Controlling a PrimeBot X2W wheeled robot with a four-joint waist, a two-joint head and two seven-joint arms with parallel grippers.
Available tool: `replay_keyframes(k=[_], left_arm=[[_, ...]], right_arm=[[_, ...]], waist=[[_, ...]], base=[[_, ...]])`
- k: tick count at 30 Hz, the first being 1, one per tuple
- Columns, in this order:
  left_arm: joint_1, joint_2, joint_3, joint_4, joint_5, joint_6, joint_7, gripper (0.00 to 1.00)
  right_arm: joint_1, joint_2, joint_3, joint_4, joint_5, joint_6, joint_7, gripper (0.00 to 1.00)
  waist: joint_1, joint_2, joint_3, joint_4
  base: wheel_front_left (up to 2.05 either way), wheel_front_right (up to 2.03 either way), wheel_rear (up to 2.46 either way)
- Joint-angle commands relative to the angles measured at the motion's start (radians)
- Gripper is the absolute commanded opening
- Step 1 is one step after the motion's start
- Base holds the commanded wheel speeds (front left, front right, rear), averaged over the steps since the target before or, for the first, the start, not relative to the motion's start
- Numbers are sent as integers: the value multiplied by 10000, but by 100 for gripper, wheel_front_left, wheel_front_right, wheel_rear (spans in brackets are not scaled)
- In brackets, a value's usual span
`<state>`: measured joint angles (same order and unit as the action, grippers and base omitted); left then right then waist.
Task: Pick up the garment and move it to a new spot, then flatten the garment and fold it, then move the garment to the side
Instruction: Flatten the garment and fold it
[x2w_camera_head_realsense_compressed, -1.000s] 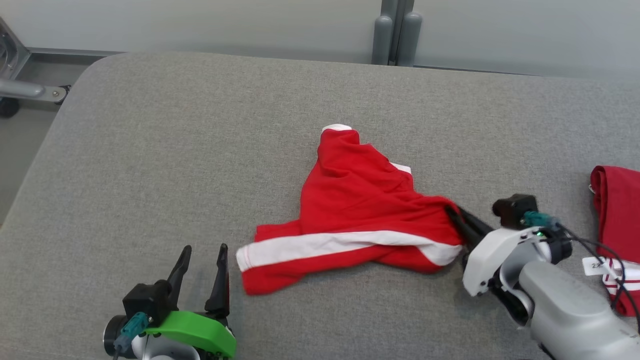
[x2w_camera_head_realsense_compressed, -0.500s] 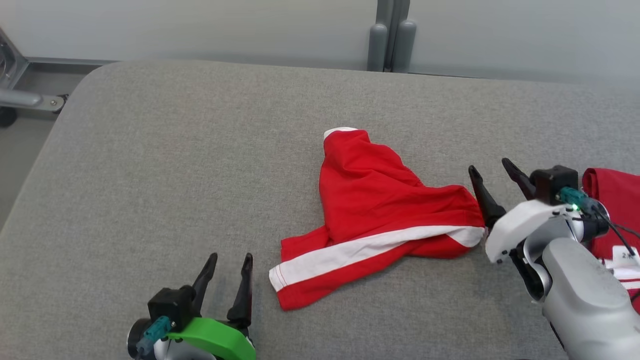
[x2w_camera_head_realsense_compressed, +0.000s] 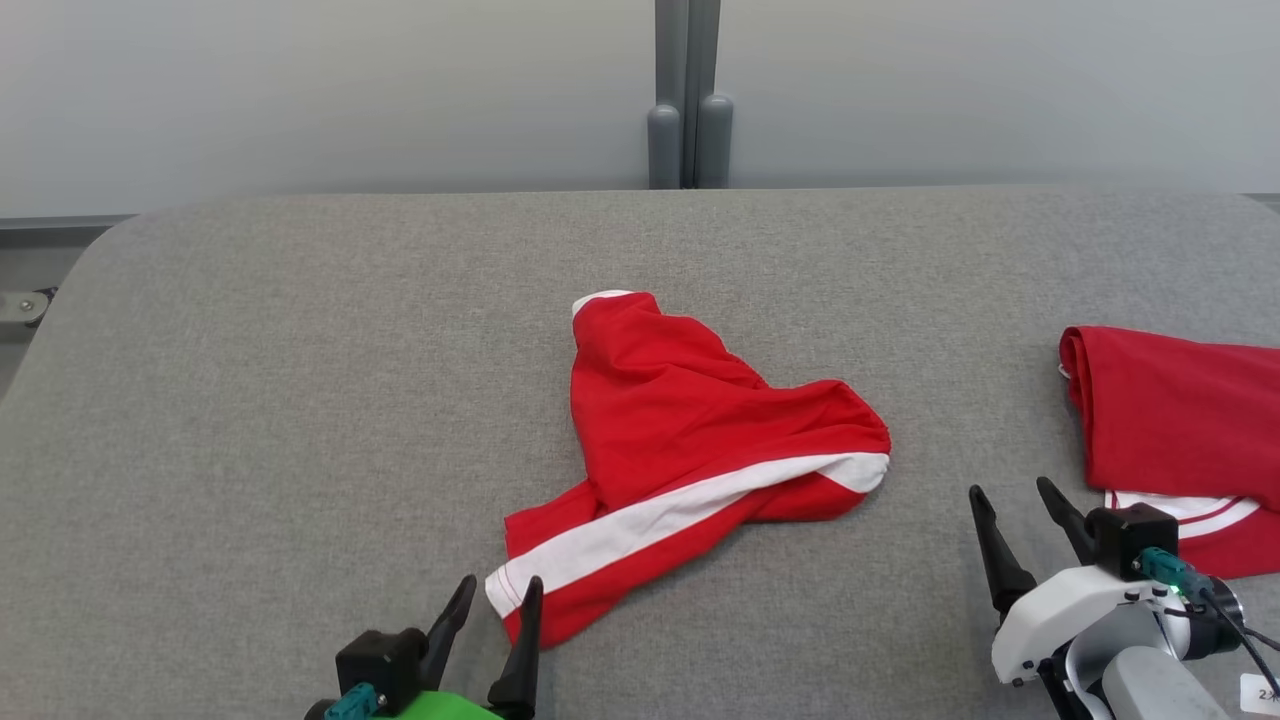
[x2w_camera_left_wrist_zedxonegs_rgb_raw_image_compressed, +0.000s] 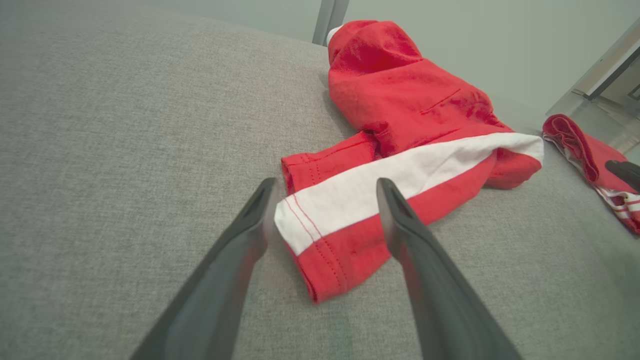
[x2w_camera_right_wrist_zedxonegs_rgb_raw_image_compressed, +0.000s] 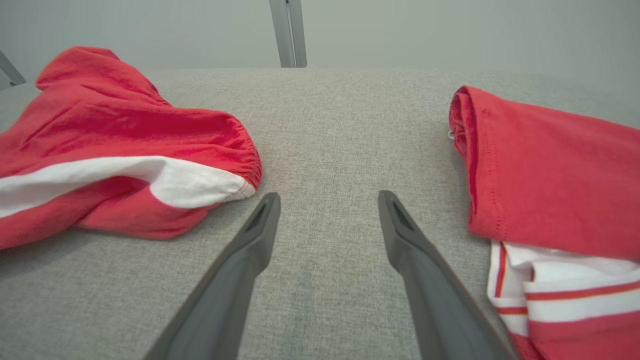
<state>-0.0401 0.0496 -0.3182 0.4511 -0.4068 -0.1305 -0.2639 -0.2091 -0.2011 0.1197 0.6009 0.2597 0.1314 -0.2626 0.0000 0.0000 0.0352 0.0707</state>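
surface: wide, covered in grey cloth; the garment lies crumpled near its middle, in front of the robot.
garment: red, shorts-like, with a white stripe. I judge it light, soft and limp, not fragile, and likely to sag and bunch when lifted.
garment axis: the long axis follows the white stripe, from the hemmed end at near left to the gathered end at right. A second lobe points toward the far edge.
hold points: the near hemmed corner and the gathered right end, where doubled cloth should pinch firmer.
folded red piece: at right, well apart from the garment.
right tool: fingers spread, empty, over bare surface between the garment and the folded red piece.
left tool: fingers spread, empty, tips straddling the near hem; whether they touch the cloth is hard to tell.
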Motion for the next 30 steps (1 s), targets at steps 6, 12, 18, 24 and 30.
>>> replay_keyframes(k=[6,12,18,24,30], left_arm=[[360,29,-216,271,-455,-5,6,100],[148,30,-48,724,-1059,-5,5,100],[-201,29,-379,897,-1552,-5,5,100],[-691,79,-490,886,-1700,-5,5,0],[-549,201,962,338,-725,-5,5,0]], right_arm=[[335,265,-261,-132,-236,-17,-27,100],[120,345,-227,-152,-372,-17,-27,100],[-85,302,-103,-134,-362,-17,-27,100],[-209,259,-62,-72,-278,-17,-27,100],[-170,358,6,-65,-139,-17,-27,100]], waist=[[0,0,-100,-192],[0,0,108,-282],[0,0,306,-462],[0,0,485,-578],[0,0,510,-480]], base=[[0,0,0],[0,0,0],[0,0,0],[0,0,0],[0,0,0]])
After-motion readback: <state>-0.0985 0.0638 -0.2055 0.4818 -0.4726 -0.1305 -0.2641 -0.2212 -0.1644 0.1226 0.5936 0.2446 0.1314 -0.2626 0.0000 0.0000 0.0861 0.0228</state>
